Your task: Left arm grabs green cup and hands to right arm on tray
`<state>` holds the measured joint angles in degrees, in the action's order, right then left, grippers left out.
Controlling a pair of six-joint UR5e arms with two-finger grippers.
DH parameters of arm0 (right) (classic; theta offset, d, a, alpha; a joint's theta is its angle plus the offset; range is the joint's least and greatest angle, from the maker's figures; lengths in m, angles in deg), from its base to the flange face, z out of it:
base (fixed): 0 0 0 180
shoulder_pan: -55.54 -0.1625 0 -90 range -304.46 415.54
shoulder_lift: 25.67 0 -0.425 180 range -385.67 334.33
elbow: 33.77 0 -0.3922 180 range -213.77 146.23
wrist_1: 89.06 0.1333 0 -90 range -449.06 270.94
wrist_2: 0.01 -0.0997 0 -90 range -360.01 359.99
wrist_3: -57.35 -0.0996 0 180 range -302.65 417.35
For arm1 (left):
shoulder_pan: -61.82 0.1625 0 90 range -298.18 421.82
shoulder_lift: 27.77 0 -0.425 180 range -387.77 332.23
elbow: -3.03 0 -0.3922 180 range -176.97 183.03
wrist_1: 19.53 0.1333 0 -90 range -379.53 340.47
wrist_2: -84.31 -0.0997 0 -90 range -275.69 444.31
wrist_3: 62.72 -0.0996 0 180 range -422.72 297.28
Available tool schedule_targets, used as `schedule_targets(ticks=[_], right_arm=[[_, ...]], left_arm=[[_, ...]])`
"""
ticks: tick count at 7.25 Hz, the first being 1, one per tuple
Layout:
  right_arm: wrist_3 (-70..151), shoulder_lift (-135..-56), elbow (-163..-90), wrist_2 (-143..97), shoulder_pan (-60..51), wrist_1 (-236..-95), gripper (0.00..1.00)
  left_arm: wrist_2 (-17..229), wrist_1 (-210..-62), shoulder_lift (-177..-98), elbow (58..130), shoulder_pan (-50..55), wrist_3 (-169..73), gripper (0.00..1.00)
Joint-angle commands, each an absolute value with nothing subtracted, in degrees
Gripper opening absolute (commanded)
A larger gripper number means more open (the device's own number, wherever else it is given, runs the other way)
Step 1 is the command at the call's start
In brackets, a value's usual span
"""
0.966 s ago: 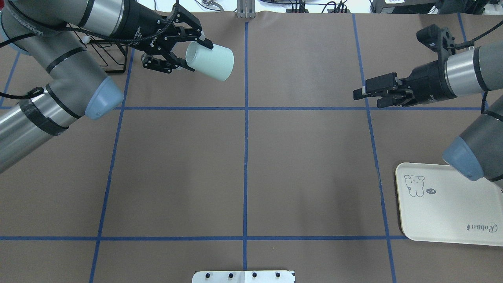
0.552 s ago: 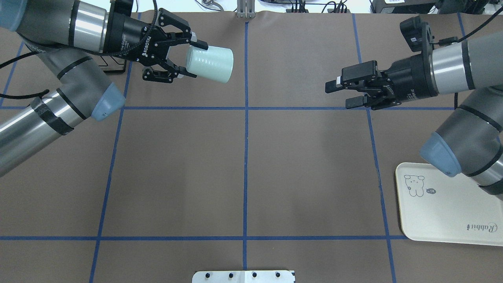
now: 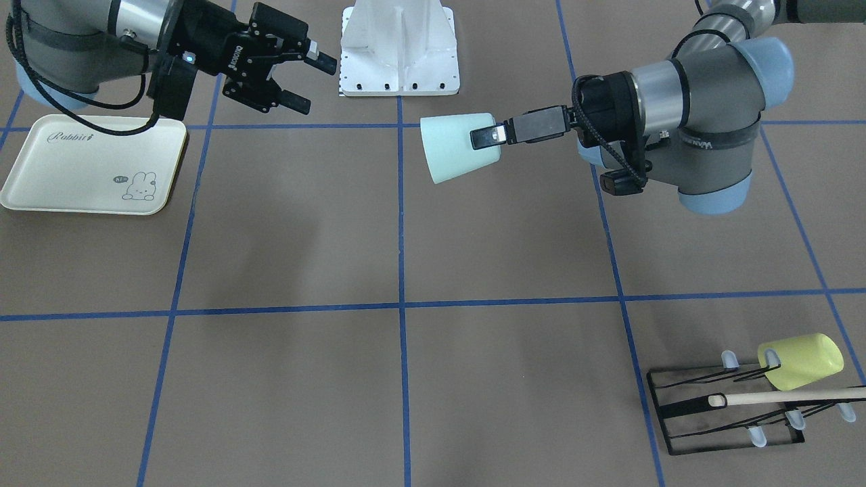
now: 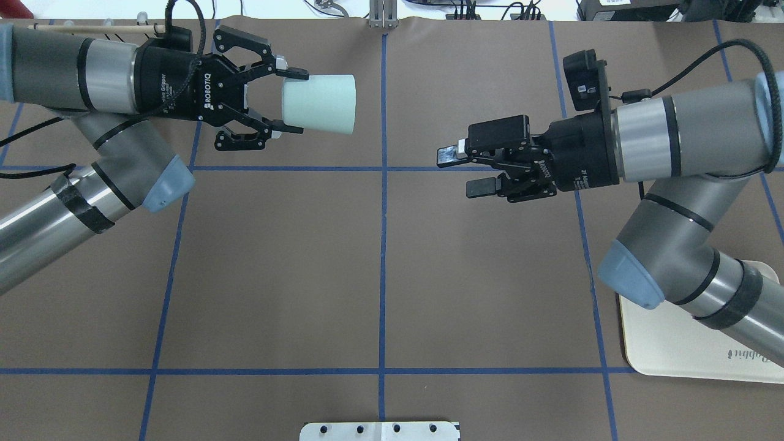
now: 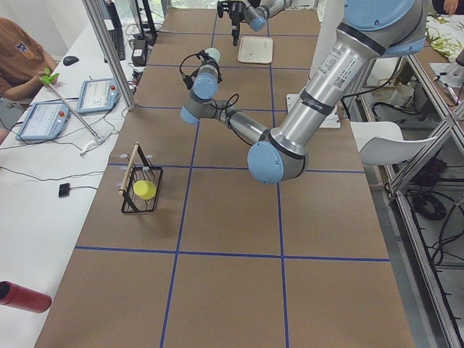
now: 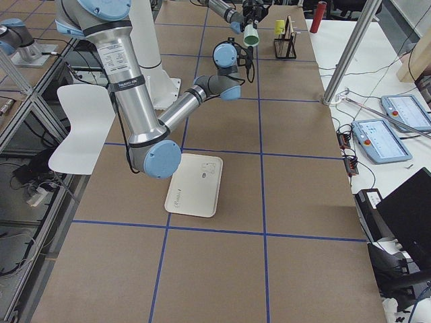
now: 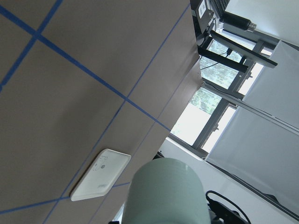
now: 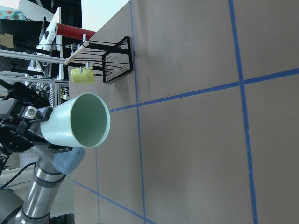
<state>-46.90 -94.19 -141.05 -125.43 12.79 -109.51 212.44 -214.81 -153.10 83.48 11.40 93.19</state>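
Note:
My left gripper (image 4: 293, 102) is shut on the base of the green cup (image 4: 321, 104) and holds it on its side above the table, mouth toward the right arm. In the front view the cup (image 3: 457, 149) hangs left of the left gripper (image 3: 490, 135). The right wrist view looks into its open mouth (image 8: 79, 121). My right gripper (image 4: 459, 171) is open and empty, facing the cup across the centre line with a wide gap between; it also shows in the front view (image 3: 316, 84). The cream tray (image 3: 88, 169) lies flat and bare, partly hidden under the right arm overhead (image 4: 674, 349).
A black wire rack (image 3: 724, 412) with a wooden rod holds a yellow-green cup (image 3: 802, 362) at the far left of the table. The white robot base plate (image 3: 399, 47) sits at the near centre edge. Blue tape lines grid the brown table.
The right gripper has moved left toward the centre line, still open, and its arm now covers part of the tray. The left gripper has turned the cup level, keeping it near the same spot.

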Motion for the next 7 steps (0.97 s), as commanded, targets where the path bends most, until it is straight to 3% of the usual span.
schedule_targets(ticks=[1, 7], right_arm=[[-50.31, -92.83, -140.82, -115.81, 18.68, -104.72, 0.89], [-58.58, -90.1, -136.6, -104.86, 22.49, -93.98, 0.81]], left_arm=[[209.91, -216.76, -151.27, 88.0, 13.03, 98.8, 0.0], [207.28, -216.67, -149.06, 96.2, 14.97, 110.86, 0.0]])
